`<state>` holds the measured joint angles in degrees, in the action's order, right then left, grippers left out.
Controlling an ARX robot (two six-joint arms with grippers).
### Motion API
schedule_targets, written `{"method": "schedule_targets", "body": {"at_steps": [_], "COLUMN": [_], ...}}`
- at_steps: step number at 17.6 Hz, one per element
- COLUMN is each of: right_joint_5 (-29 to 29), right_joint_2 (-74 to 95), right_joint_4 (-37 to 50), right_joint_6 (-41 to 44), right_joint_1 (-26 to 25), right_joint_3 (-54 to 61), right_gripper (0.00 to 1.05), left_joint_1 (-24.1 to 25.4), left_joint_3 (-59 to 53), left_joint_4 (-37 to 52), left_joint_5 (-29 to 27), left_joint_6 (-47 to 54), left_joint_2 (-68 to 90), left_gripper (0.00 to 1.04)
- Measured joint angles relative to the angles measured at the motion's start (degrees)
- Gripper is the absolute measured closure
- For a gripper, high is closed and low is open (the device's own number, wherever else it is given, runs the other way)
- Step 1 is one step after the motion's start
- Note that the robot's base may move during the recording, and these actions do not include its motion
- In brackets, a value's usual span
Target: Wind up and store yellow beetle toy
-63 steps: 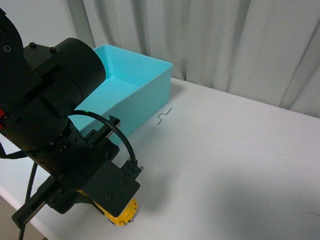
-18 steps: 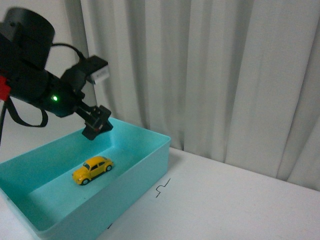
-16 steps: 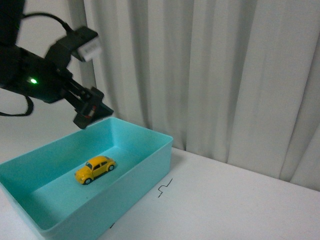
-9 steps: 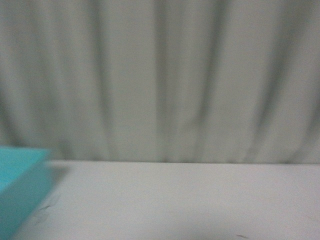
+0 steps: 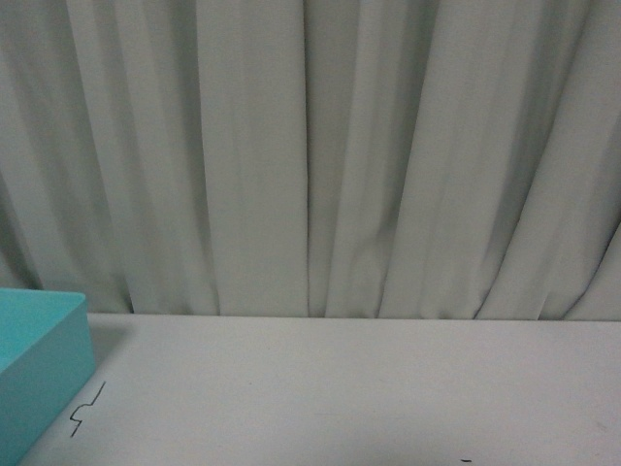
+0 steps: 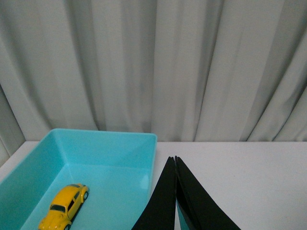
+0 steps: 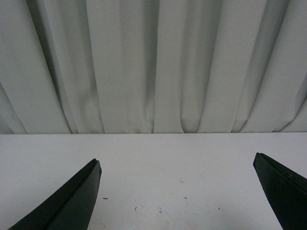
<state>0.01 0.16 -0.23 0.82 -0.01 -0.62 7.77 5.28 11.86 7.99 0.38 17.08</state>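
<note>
Storage appears to be complete, as judged from the left wrist view: the yellow beetle toy (image 6: 64, 207) is seen lying on the floor of the turquoise bin (image 6: 117, 143), towards its left side, resting on its wheels and touched by nothing. The left gripper (image 6: 175, 165) is raised above the bin's right wall, its two black fingers pressed together with nothing between them. The right gripper (image 7: 176, 191) is held over the bare white table (image 7: 158, 163), its fingers spread wide apart and empty.

In the front view only a corner of the bin (image 5: 44, 364) is shown at the far left, with a small dark squiggle (image 5: 87, 408) marked on the table just beside it and a pleated curtain (image 5: 320, 155) behind; neither arm nor the toy is visible there.

Little is judged to remain. The next move would call only for the arms to be drawn back to rest, clear of the bin so that the toy is not disturbed.

Compared with the front view several seconds ago, the left arm hovering over the bin is gone from sight, and the bin has slid from the centre-left to the frame's edge, so the camera is taken to have swung to the right.
</note>
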Motion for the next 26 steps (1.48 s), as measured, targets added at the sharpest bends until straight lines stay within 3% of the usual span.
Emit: {"method": "schedule_targets", "body": {"at_steps": [2,4,9,11,26], "right_joint_5": [0.0,0.0,0.0,0.0,0.0], "right_joint_2": [0.0,0.0,0.0,0.0,0.0], "right_joint_4": [0.0,0.0,0.0,0.0,0.0], "right_joint_6": [0.0,0.0,0.0,0.0,0.0], "right_joint_1": [0.0,0.0,0.0,0.0,0.0], "right_joint_3": [0.0,0.0,0.0,0.0,0.0], "right_gripper": [0.07,0.07,0.07,0.07,0.07], "left_joint_1": [-5.8,-8.3,-7.7,-7.7,-7.8], "left_joint_3": [-1.4,-1.7,-3.0,-4.7,-4.7], "left_joint_4": [-1.4,-1.8,-4.1,-13.4,-12.0], "left_joint_5": [-6.5,-7.0,-8.0,-7.9,-8.0], "left_joint_6": [-0.1,-0.1,-0.2,-0.2,-0.2], "left_joint_2": [-2.1,-3.6,-6.7,-15.5,-16.7], "left_gripper": [1.03,1.03,1.03,1.03,1.03]}}
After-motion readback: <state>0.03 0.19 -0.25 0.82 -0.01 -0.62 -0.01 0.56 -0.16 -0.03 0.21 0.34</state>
